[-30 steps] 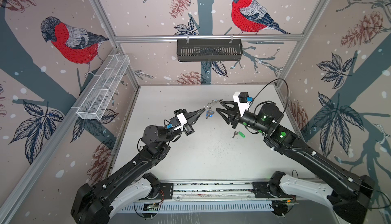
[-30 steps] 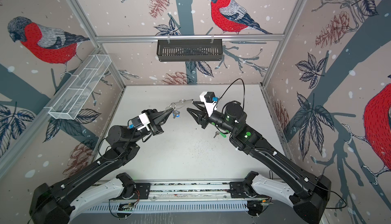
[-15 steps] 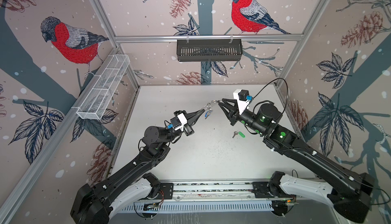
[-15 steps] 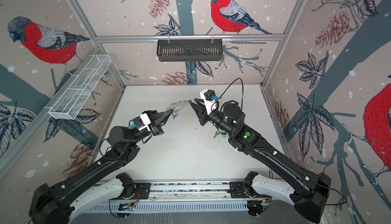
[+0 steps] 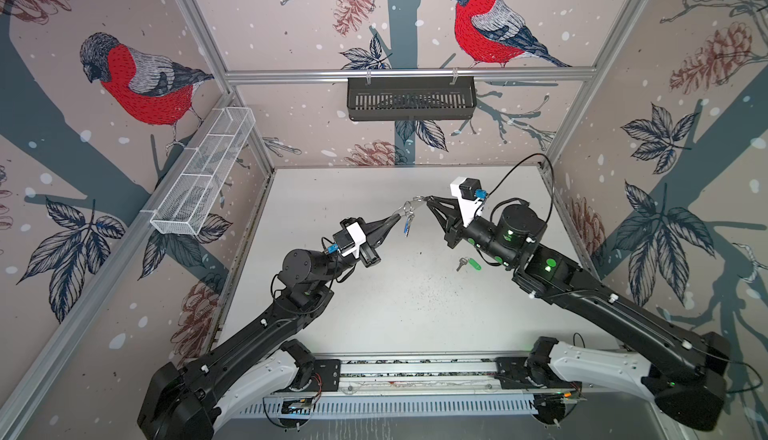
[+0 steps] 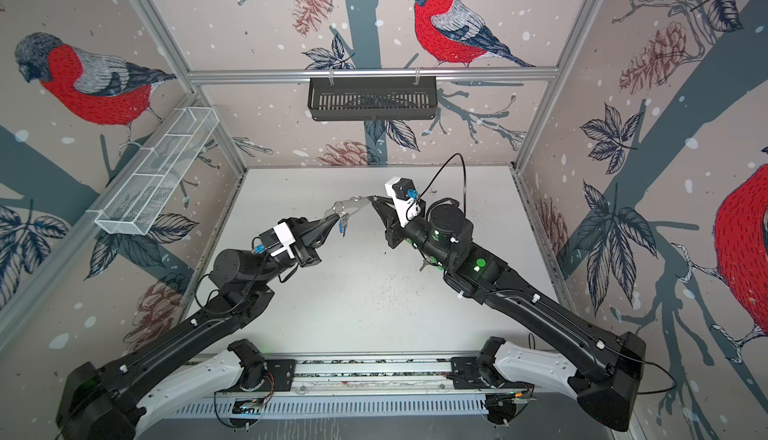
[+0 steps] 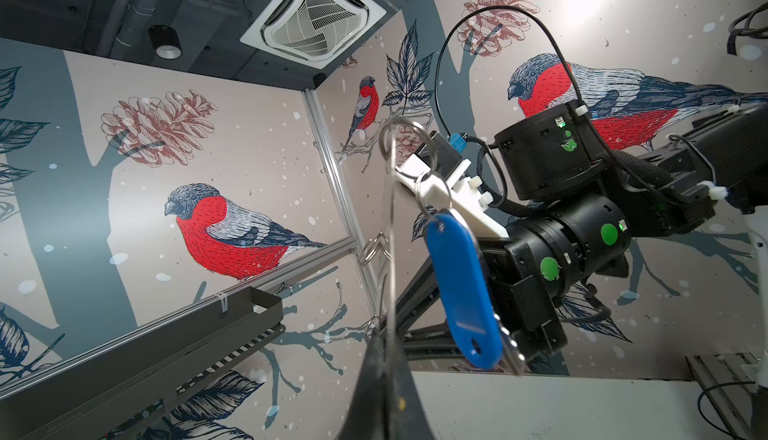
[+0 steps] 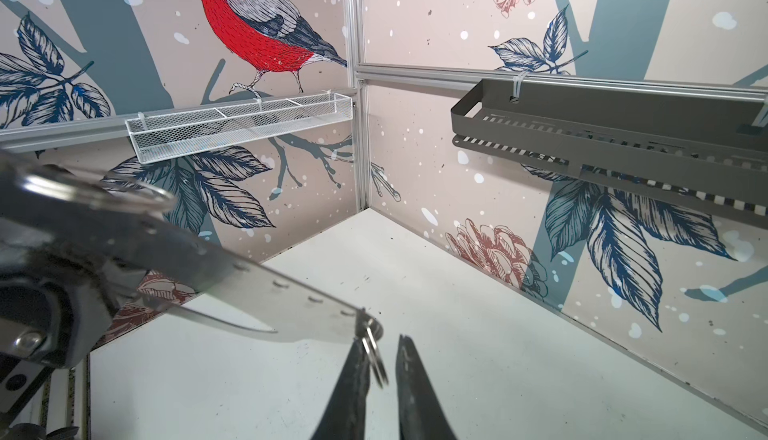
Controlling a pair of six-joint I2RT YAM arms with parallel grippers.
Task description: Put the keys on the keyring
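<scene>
In both top views the keyring (image 5: 415, 202) is held up off the tabletop (image 5: 374, 313), bridging the two arms. The left jaws are pressed together on one end and the right jaws sit at the other end. The blue key (image 5: 407, 228) hangs under it from a ring. The green key (image 5: 468, 264) lies flat on the tabletop just beside the right arm (image 5: 582, 292), not on the keyring. I reckon a low sweep of that arm could shove it away.

In the left wrist view the keyring (image 7: 390, 251) shows edge-on: very thin and flat, pinched only at its tip. The blue tag (image 7: 457, 288) is a glossy plastic oval dangling free, with silver metal behind it. With so little in the pinch, a sideways tug from the far end could twist the keyring loose.

In the right wrist view the keyring (image 8: 249, 284) looks smooth and dull grey, with a row of small holes along its straight edge. A small ring (image 8: 374, 357) of thin steel wire hangs from the end hole and rests against one of the right jaws. Those jaws stand a narrow gap apart, pinching nothing. My worry is that the hard, slick wire slips out or swings aside as they close.
</scene>
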